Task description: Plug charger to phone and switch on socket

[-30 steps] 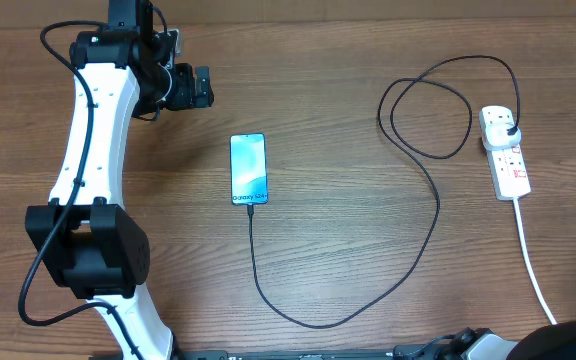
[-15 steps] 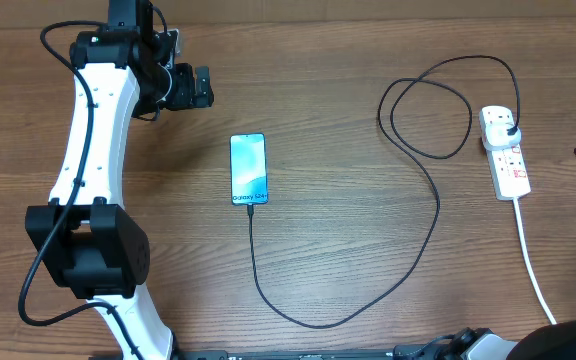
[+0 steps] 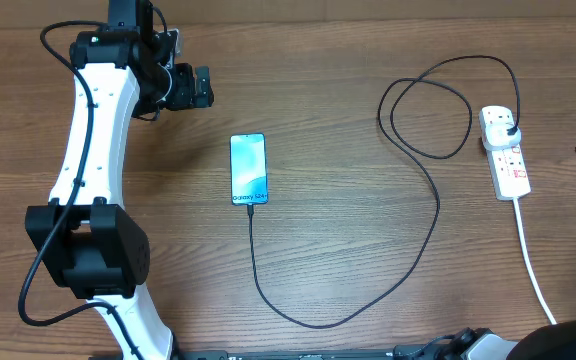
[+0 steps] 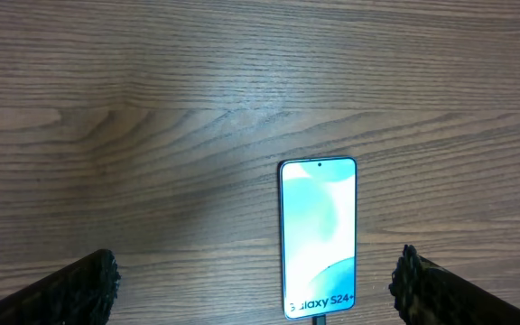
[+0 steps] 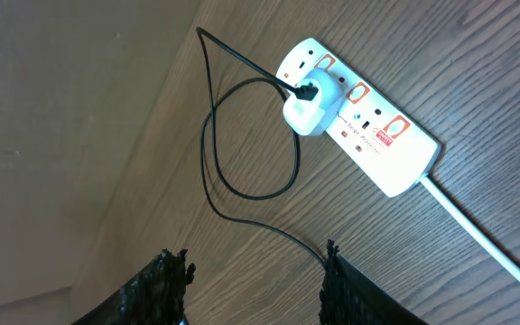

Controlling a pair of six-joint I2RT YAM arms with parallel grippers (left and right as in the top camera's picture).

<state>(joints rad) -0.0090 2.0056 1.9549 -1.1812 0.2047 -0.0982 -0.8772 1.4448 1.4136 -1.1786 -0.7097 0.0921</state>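
- Currently seeing phone (image 3: pixel 249 169) flat on the wooden table (image 3: pixel 348 80), roughly centre, screen lit blue-cyan, "Galaxy" text at the end nearest the robot.
- Tracing charger (image 3: pixel 438 215): black connector tip sits against the phone's "Galaxy" end, touching it; cannot confirm full seating.
- Following the cable from there: toward the robot, curving right, back up across the table, through one loop, then into a white adapter (image 5: pixel 303 116) seated in the socket (image 5: pixel 395 153).
- Placing socket near the table's right edge, well apart from the phone, with white cord (image 5: pixel 486 228) leaving its near end.
- Noting reddish switches (image 5: pixel 359 91) on the socket's top face; on/off position not readable.
- Reading left gripper (image 4: pixel 255 271) as released: fingers (image 4: pixel 79 289) spread wide, hovering over the table's far-left area, phone framed between them in the wrist view, not touching it.
- Reading right gripper (image 5: pixel 253 266) as released too: fingertips (image 5: pixel 165 289) apart, above the table just right of the socket, clear of it.
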